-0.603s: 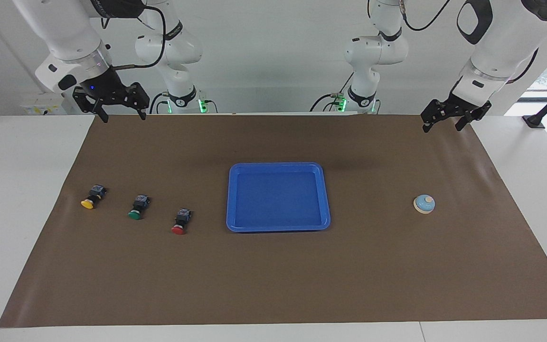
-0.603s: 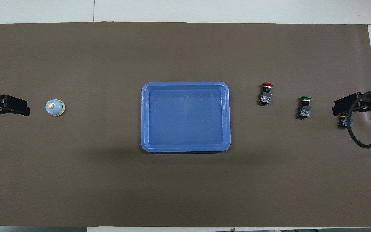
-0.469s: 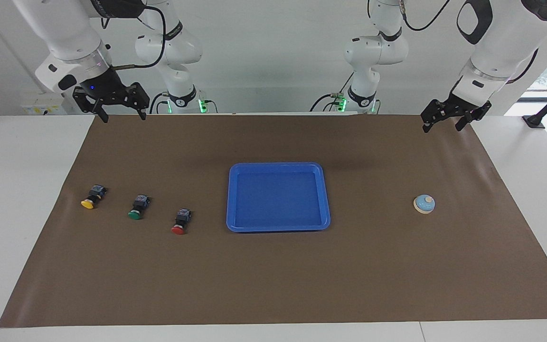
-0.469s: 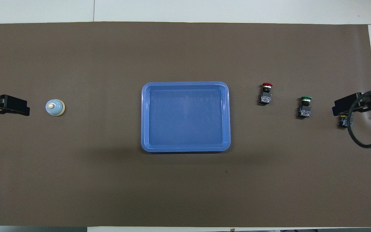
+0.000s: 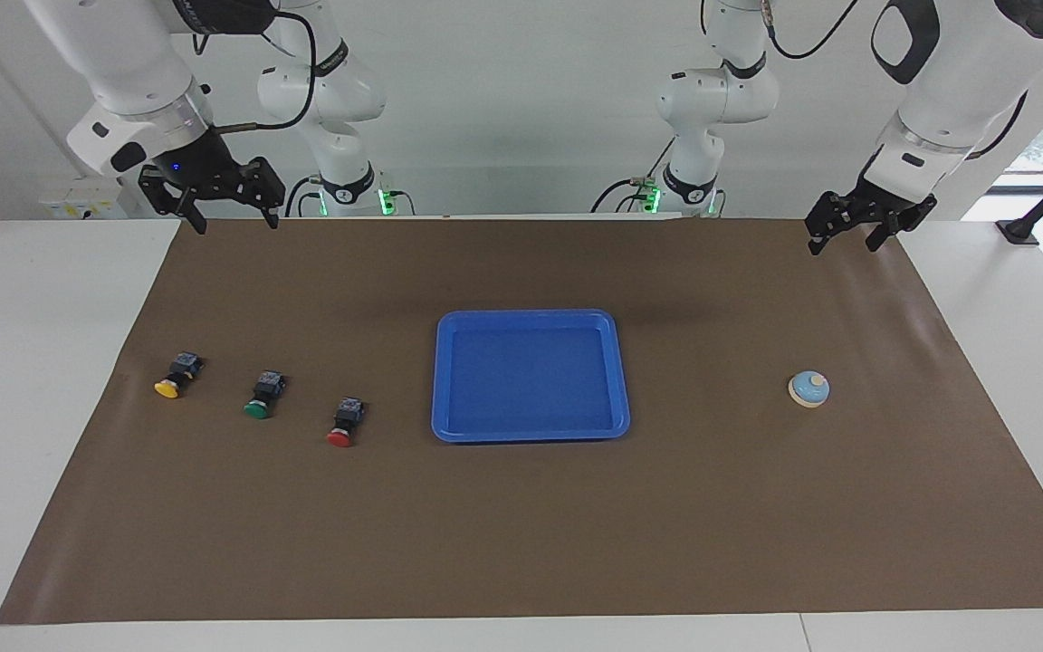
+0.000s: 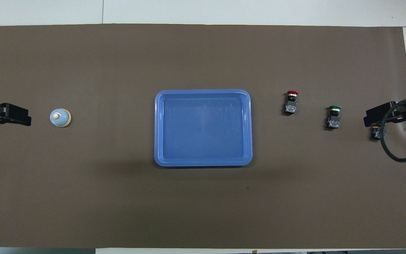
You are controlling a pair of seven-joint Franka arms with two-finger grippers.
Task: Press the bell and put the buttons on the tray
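- Facing view: the left gripper and right gripper, fingers apart and empty, hang over the brown mat's edge nearest the robots. The bell sits toward the left arm's end; yellow button, green button and red button lie on their sides toward the right arm's end, the empty tray between.
- Overhead view: the right gripper covers the yellow button's cap; these look light, rigid, best pinched across the blocky bodies.

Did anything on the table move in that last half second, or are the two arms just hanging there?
Hardly anything. The left hand just began to close a touch over the mat's robot-side edge. The right hand stayed still. Bell, tray and the yellow, green and red buttons lie untouched.
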